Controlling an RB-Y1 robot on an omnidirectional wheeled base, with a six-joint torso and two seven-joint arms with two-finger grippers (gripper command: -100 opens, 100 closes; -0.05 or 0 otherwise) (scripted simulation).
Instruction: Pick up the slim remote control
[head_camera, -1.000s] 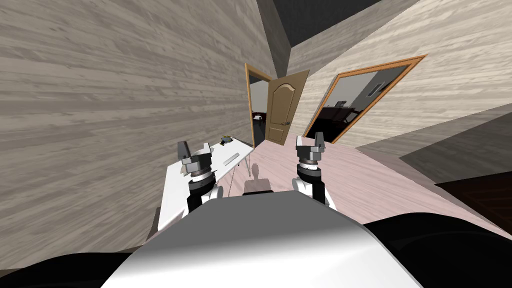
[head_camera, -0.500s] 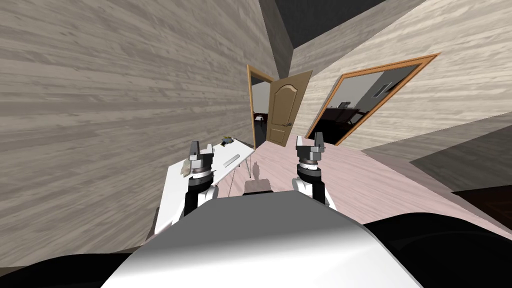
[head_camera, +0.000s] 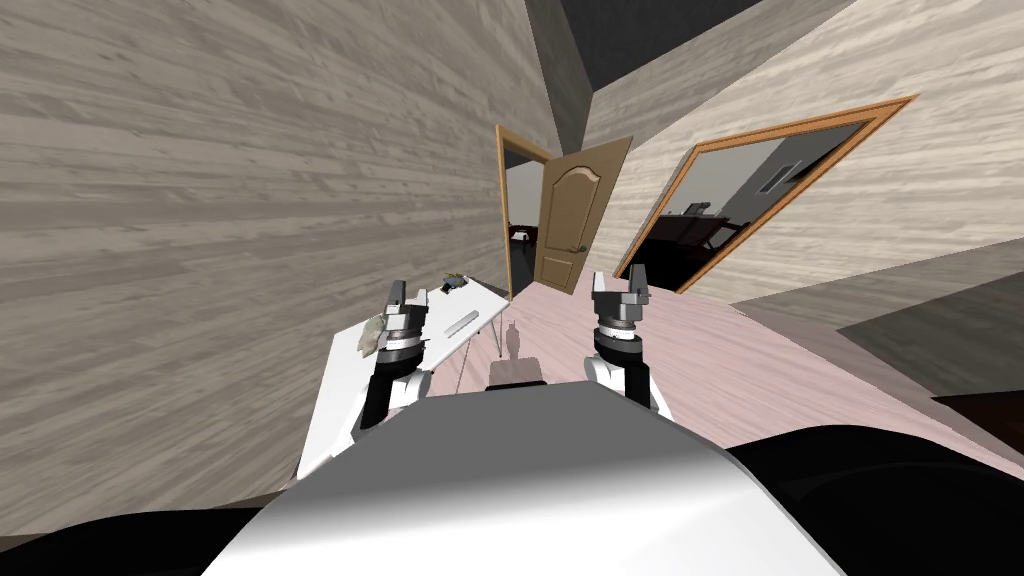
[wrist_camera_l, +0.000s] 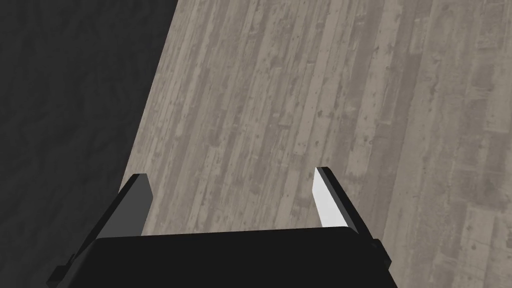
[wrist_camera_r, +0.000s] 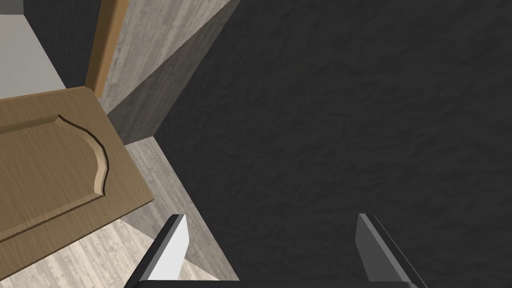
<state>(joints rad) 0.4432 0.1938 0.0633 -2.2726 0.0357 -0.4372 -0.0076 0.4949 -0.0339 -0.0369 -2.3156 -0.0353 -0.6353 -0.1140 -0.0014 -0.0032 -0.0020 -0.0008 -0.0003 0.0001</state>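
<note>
- Head view: saw the slim remote (head_camera: 462, 322), pale grey, lying flat on the white bench (head_camera: 335, 400) by the wall, near the left hand (head_camera: 405, 297) and apart from it.
- Noted a small dark object (head_camera: 455, 281) at the bench's far end and a crumpled pale thing (head_camera: 372, 335) beside the left arm.
- Held the right hand (head_camera: 621, 285) raised over the floor, well apart from the bench.
- Left wrist view: found the left hand (wrist_camera_l: 232, 175) wide, holding nothing.
- Right wrist view: found the right hand (wrist_camera_r: 270, 216) wide too, holding nothing, with a brown door (wrist_camera_r: 45, 160) beyond one finger.

Home: wooden door (head_camera: 568, 225), white table (head_camera: 343, 385)
</note>
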